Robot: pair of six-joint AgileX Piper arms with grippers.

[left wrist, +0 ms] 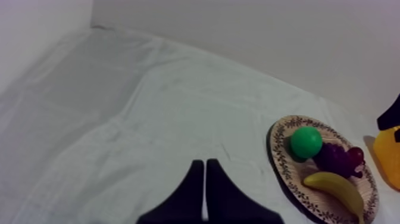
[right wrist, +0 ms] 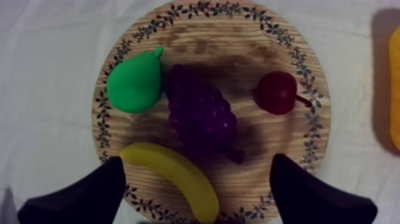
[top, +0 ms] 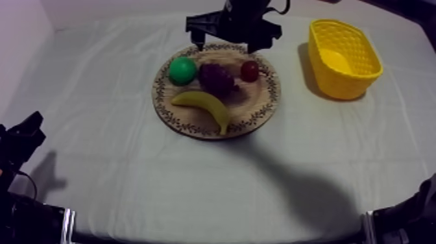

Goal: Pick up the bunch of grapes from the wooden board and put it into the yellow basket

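**A:** Count it off, left to right.

**B:** Two grippers. The left gripper (left wrist: 204,164) has its fingers pressed together in a narrow wedge, holding nothing. It is over bare cloth (left wrist: 119,119), and the board is well off to one side of its jaws.

**A:** And the other one?

**B:** The right gripper (top: 226,44) hangs above the one board (top: 259,107), with its jaws spread wide and nothing between them.

**A:** How much fruit?

**B:** Four pieces, all on the board.
- One pear (top: 182,70) lies out toward one finger.
- One bunch of grapes (top: 216,78) lies under the gap between the jaws, just beside the pear.
- One small red fruit (top: 250,70) lies toward the other finger, apart from the grapes.
- One banana (top: 206,105) lies just beside the grapes.

**A:** And the basket?

**B:** One basket (top: 344,78) stands on the cloth. It is well apart from the open jaws, out past the small red fruit's side of the board.
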